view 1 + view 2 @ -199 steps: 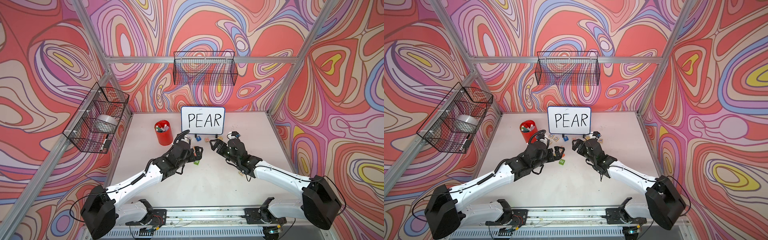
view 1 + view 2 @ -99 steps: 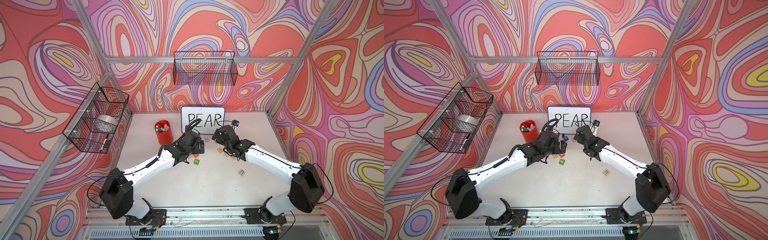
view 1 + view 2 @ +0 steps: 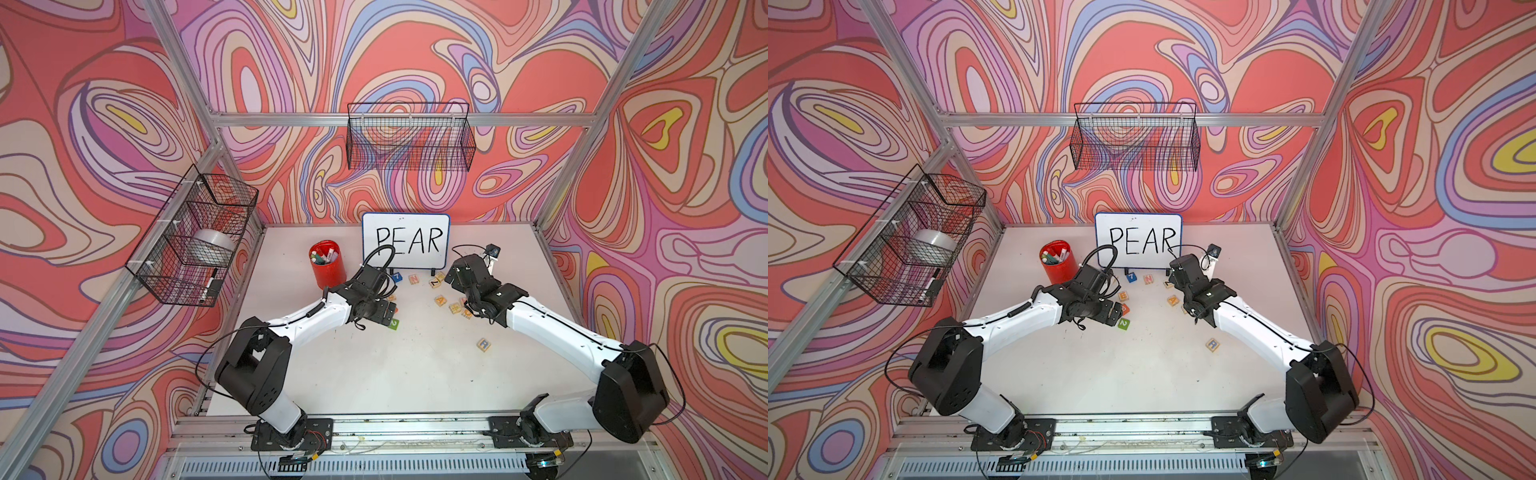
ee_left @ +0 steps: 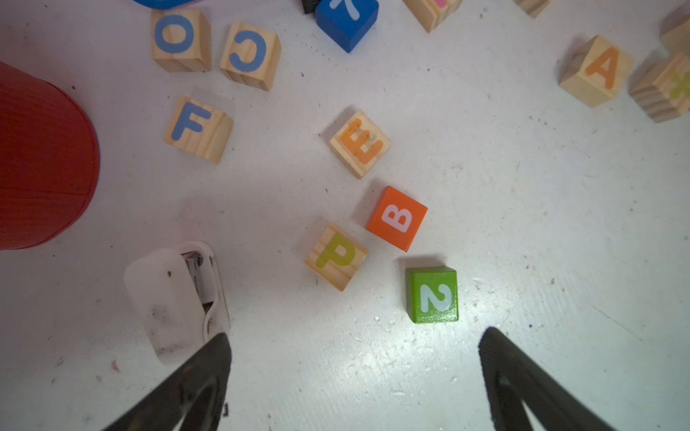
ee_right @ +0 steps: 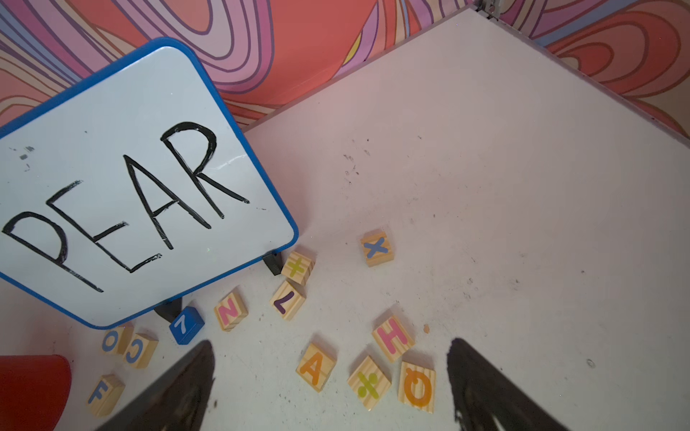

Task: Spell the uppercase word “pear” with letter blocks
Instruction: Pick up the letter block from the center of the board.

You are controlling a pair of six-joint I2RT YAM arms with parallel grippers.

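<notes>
Letter block P (image 4: 336, 257): on the table (image 3: 415, 374) left of centre, just beside the orange B cube (image 4: 397, 218).
Letter block E (image 3: 1123, 296): just far of the B cube.
Letter block A (image 5: 315, 367): right of centre, among other wooden cubes (image 5: 392, 337).
Letter block R (image 3: 483, 344): alone, nearer and further right.
Left gripper (image 4: 356, 334): spread wide, empty, close to P.
Right gripper (image 5: 330, 342): spread wide, empty, well above the table.

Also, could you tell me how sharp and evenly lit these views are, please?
Left wrist view: P block sharp, soft shadows, glare on the table, left fingers out of focus. Right wrist view: whiteboard crisp, right fingers blurred. Both top views: even light, R block small, its letter barely legible.
</notes>
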